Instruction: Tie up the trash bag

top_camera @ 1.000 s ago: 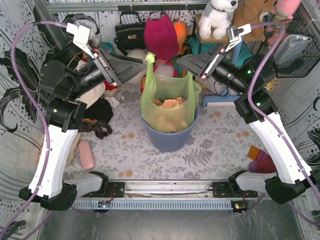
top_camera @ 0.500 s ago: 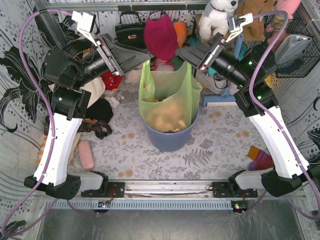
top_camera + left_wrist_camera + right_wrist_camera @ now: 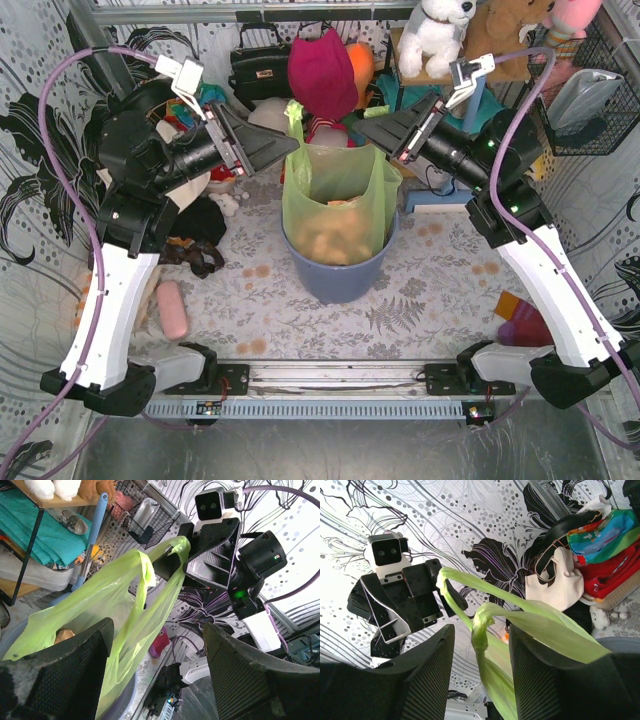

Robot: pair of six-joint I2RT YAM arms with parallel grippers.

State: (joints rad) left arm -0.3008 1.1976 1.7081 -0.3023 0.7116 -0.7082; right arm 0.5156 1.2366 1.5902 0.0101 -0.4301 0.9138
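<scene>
The trash bag [image 3: 335,200], thin lime-green plastic with brown paper inside, sits in the round blue-grey bin [image 3: 335,278]. Its left handle stands up in a twisted point beside my left gripper [image 3: 280,152]. In the left wrist view that gripper [image 3: 157,630] is wide open, with the bag [image 3: 100,595] against its left finger. My right gripper [image 3: 368,130] hangs over the bag's right handle. Its jaws [image 3: 481,630] are apart, and a twisted green strand of the bag [image 3: 545,630] rises through the gap without being squeezed.
Behind the bin are a black handbag [image 3: 260,65], a magenta plush [image 3: 322,75] and a white plush [image 3: 435,35]. On the table lie a pink case [image 3: 172,308] at the left, dark clutter [image 3: 195,238] and a red and purple thing [image 3: 520,325] at the right. A wire basket [image 3: 590,100] hangs at the far right.
My left jaws have spread wider. Both grippers have come down a little from their raised position half a second ago, and the bag's top has slackened.
</scene>
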